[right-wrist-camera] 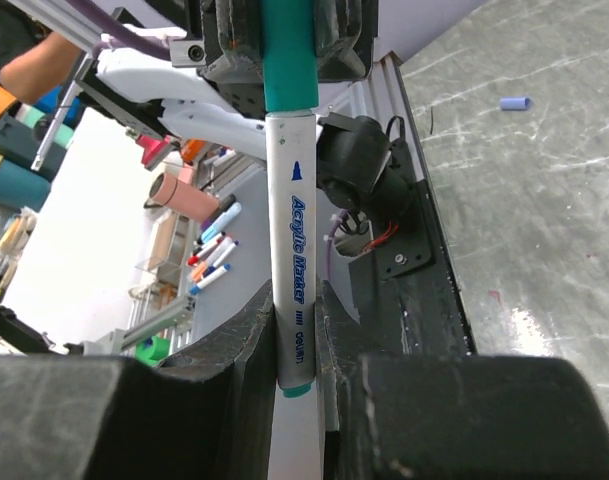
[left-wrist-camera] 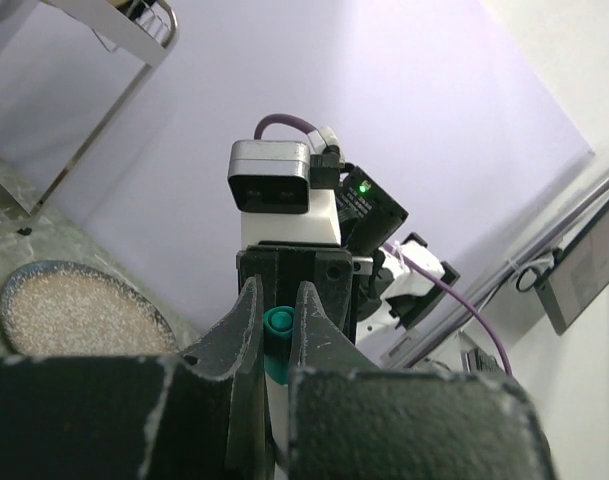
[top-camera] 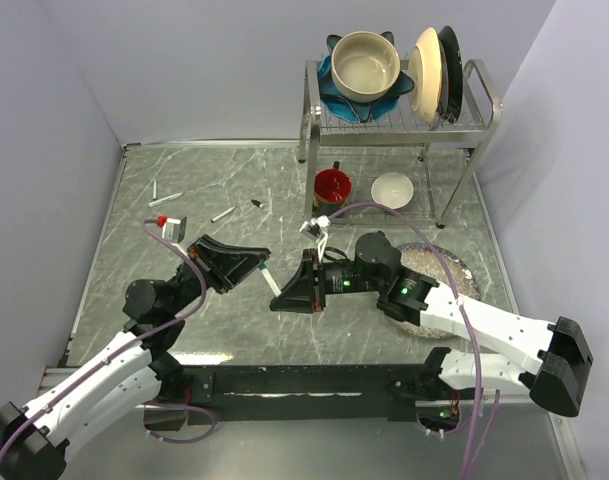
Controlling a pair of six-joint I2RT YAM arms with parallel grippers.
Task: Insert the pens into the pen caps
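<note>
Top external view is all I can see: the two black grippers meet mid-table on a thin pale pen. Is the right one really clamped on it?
Observer: Yes. The right wrist view shows the right gripper shut on the grey pen barrel, which is printed Acrylic Marker.
Operator: And the left one?
Observer: The left gripper is shut on a teal plastic cap; in the right wrist view that cap meets the barrel's far end.
Operator: Any loose caps nearby?
Observer: One small blue tube cap lies on the grey marbled table, apart from both arms.
</note>
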